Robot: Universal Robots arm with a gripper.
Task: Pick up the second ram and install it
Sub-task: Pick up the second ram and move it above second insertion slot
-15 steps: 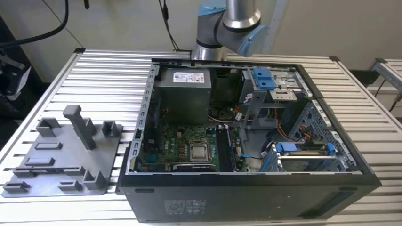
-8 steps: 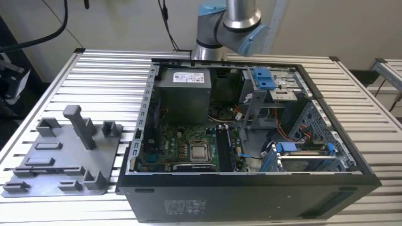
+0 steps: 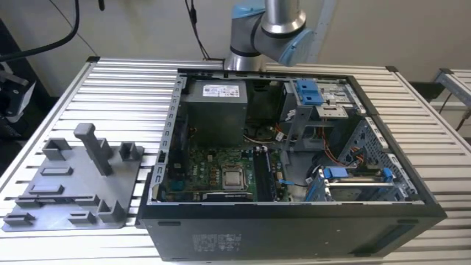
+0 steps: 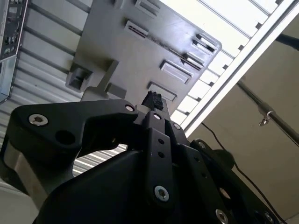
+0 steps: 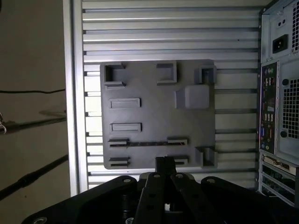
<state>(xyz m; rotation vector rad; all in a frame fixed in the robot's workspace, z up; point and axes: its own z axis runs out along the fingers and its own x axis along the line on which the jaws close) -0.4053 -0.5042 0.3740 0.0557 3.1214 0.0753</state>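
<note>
The second ram appears as a thin dark strip standing on edge between two holders of the grey fixture plate. The exterior view shows that same strip near the plate's front edge. My gripper hangs well above the plate and touches nothing. Its black fingers are shut together with nothing between them. In the second wrist view the gripper points at the plate from a distance. The exterior view's top shows the arm rising out of the picture.
An open computer case lies on the slatted table, at the exterior view's right of the fixture plate. Inside are the motherboard with dark memory slots, a power supply and blue-clipped drive bays.
</note>
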